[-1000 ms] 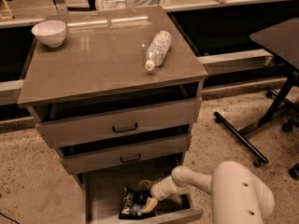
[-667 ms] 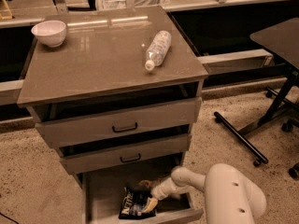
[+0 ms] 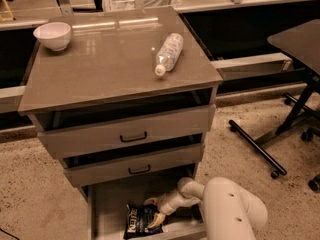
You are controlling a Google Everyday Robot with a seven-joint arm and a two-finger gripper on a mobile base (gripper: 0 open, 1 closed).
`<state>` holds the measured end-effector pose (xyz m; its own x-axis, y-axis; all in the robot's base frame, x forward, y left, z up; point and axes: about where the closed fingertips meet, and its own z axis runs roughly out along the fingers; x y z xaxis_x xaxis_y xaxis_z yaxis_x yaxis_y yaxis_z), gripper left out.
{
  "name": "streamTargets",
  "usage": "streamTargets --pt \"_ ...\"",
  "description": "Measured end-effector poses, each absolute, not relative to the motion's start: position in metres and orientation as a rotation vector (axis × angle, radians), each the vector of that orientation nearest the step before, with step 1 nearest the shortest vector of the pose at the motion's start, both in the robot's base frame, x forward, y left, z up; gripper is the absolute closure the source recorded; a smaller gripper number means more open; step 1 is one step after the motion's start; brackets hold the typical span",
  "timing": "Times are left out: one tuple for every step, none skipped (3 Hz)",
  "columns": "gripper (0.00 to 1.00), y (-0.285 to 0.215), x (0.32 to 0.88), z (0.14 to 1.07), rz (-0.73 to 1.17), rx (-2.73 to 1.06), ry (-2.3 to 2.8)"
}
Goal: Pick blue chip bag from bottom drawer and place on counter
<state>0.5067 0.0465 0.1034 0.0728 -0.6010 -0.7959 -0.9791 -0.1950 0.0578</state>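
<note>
Shifted slightly closer to the cabinet (image 3: 206, 98) over the past second, the robot's smooth, rounded white arm housing (image 3: 232, 214) sits just right of the open bottom drawer (image 3: 107, 209). Its hand (image 3: 155, 210) stays low inside that drawer at the cabinet's foot, fingers apart and straddling the right edge of the blue chip bag (image 3: 140, 220). One crinkled dark foil bag lies flat on the drawer's bare floor, its pale yellowish lettering too small to read. Above it in the cabinet, the top drawer (image 3: 165, 123) and middle drawer (image 3: 100, 170), flat grey-brown panels with one slim black handle each, stand slightly ajar, making three drawers in all. On the cabinet's glossy square surface (image 3: 100, 74) rest one clear plastic bottle (image 3: 168, 53), lying on its side with its white cap toward the cabinet's front and its label illegible, and one round white bowl (image 3: 52, 35) at the back left corner. Speckled flooring (image 3: 35, 199) surrounds the cabinet.
</note>
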Motion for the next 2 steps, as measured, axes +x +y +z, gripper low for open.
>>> streamTargets --pt "0.70 0.046 0.507 0.108 0.975 -1.850 1.563" --pt "0.93 0.050 0.498 0.147 1.020 -1.818 1.446"
